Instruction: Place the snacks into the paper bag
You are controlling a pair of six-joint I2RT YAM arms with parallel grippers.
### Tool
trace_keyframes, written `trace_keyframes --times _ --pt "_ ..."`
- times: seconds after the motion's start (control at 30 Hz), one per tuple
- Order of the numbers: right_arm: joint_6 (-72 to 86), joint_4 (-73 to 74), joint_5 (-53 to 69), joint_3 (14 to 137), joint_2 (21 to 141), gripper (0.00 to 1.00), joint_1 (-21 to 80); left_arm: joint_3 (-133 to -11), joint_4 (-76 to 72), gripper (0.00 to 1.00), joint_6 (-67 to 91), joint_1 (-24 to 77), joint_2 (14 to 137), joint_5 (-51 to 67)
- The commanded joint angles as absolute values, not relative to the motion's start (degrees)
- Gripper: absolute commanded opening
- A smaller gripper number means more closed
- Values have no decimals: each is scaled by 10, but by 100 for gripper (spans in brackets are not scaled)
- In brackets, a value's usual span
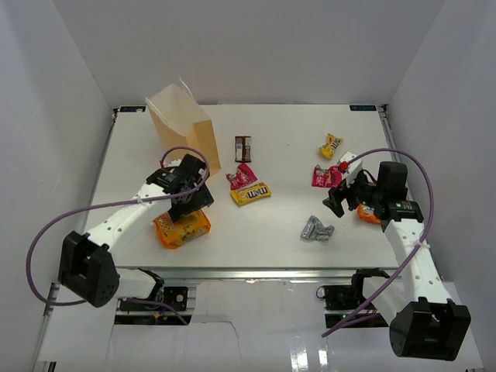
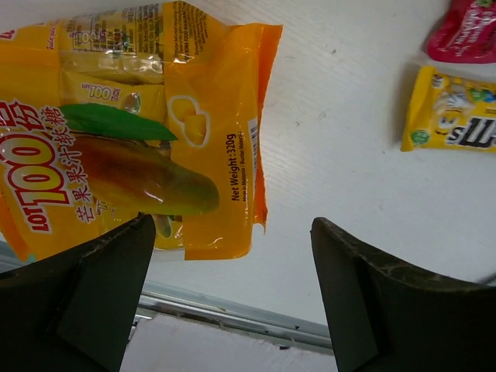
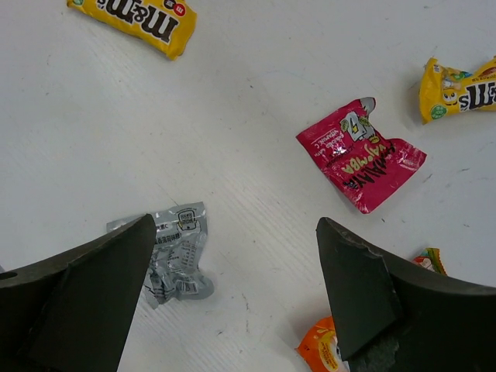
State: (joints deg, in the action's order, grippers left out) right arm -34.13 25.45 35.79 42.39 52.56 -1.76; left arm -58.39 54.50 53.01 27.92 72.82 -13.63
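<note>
The tan paper bag (image 1: 182, 124) stands upright at the back left. Snacks lie scattered on the table: a large orange bag (image 1: 182, 229), a dark brown bar (image 1: 244, 147), a pink packet (image 1: 242, 177), a yellow packet (image 1: 251, 193), another yellow packet (image 1: 331, 145), a red packet (image 1: 325, 177) and a crumpled silver wrapper (image 1: 316, 229). My left gripper (image 1: 192, 208) hangs open just above the orange bag (image 2: 132, 132), holding nothing. My right gripper (image 1: 341, 198) is open too, above the table between the silver wrapper (image 3: 174, 252) and the red packet (image 3: 360, 155).
A small orange packet (image 3: 322, 349) lies partly under my right gripper's finger. The table's metal front edge (image 2: 232, 314) runs close below the orange bag. White walls enclose the table on three sides.
</note>
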Motion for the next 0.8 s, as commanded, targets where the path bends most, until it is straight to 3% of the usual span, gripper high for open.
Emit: trace_keyframes --times 0.0,0.47,0.57,0.63,0.73,0.77 --pt "-355 241 360 418 532 90 -18 -617 595 92 568 308 778 -219" --pt "-355 229 355 400 539 90 -18 -675 610 87 542 355 1018 -287" --pt "-356 229 353 394 533 90 -19 -628 610 70 556 359 1013 -277" --pt "-354 226 353 390 529 90 -19 -587 599 52 562 359 997 -273" --pt "-350 225 359 388 528 90 -19 -566 586 42 555 362 970 -267" --pt "-350 225 362 388 529 90 -19 -568 585 34 551 365 962 -267"
